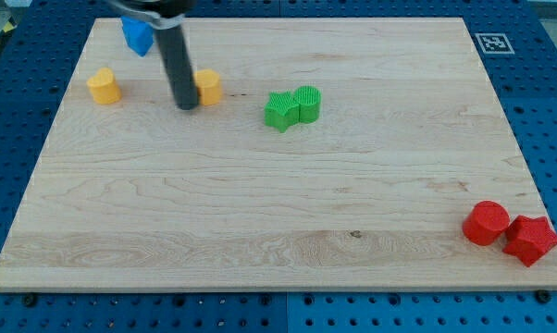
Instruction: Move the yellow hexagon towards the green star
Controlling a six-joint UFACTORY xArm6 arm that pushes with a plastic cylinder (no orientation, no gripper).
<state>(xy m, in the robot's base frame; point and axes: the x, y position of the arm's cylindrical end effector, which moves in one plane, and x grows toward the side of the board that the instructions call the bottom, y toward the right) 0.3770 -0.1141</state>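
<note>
The arm is reaching down from the far left of the view as a straight, matte black rod, standing almost upright with a slight lean, and my tip (186,104) is resting on the wooden board (278,222) just left of the yellow hexagon (208,87), touching or nearly touching its left face and partly hiding it. There are no jaws on this rod, so nothing is gripping anything; the tip is only pressing beside the block. The yellow hexagon is sitting in the far left part of the board, well to the left of the green star (279,111), with bare wood lying between them. The green star is showing a ribbed, printed-looking top and is touching a green cylinder (307,103) on its right, the pair sitting just left of the board's middle on the far side. Farther left, a second yellow block (104,86), rounded and lobed in shape, is standing near the board's left edge, and a blue block (137,35) with angular faces is lying at the far edge behind the rod. At the near right corner a red cylinder (487,223) and a red star (531,240) are sitting side by side. The board is pale, with fine horizontal grain, lying on a blue perforated table (538,111)
</note>
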